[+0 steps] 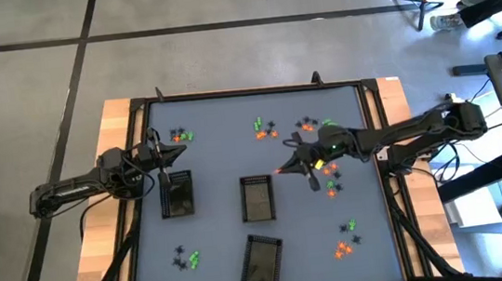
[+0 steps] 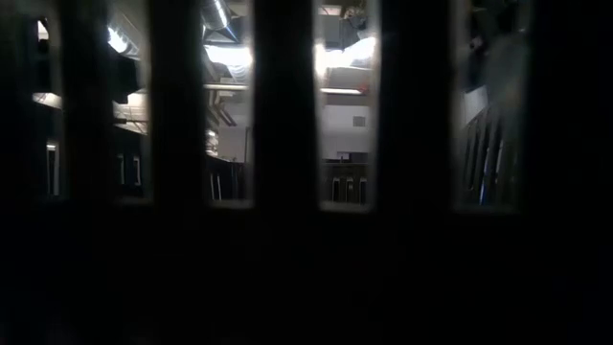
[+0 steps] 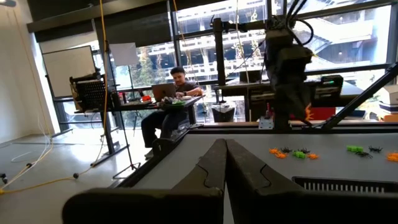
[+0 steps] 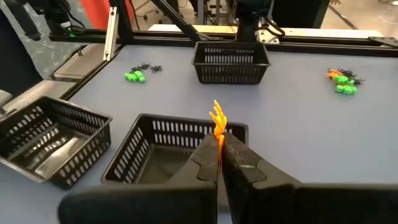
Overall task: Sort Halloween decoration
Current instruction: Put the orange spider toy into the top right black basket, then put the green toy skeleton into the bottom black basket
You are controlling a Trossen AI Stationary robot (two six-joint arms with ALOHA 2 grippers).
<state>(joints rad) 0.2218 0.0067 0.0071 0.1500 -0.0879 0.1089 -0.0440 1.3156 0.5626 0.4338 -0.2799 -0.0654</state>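
Grey tabletop (image 1: 217,177) carries three dark trays and scattered clusters of orange, green and black trinkets. Right gripper (image 4: 219,144) is clenched on an orange trinket (image 4: 217,121), which sticks up from the fingertips, long axis upright, prongs pointing up. It hangs just beside the middle tray (image 4: 168,152), near that tray's right wall. Left gripper (image 3: 225,149) is clamped shut and empty, above the left tray (image 1: 176,193). Dark bars fill the low view, hiding the table. The trinket's exact shape is hard to make out.
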